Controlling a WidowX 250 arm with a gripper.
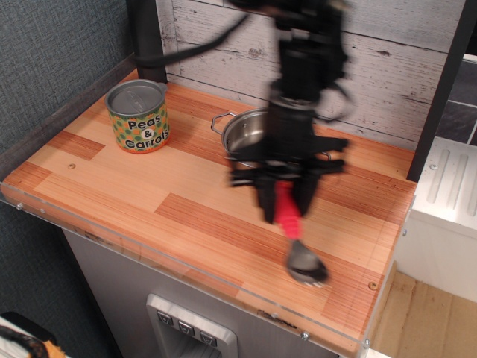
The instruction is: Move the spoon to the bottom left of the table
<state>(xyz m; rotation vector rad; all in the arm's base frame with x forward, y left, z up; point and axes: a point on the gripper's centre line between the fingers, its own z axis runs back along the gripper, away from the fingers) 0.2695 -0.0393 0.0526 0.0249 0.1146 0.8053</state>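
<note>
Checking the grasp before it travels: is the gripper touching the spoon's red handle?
Touching. The one view shows the gripper with its fingers closed against both sides of the spoon, its handle clamped between them.

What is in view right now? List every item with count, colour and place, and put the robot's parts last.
Red-handled spoon with silver metal bowl: one, red and silver, right of centre over the table, handle clamped between the jaws, bowl pointing to the front edge.
Stainless steel pot with side handles: one, silver, back centre, partly hidden behind the arm.
Peas & Carrots tin can: one, green and orange label with grey lid, back left corner.
Wooden plank table with clear acrylic rim: one, light and reddish-brown strips.
White plank wall: one, behind the table.
Black gripper: one, motion-blurred, shut on the spoon's handle.
Black robot arm: one, above the pot.
</note>
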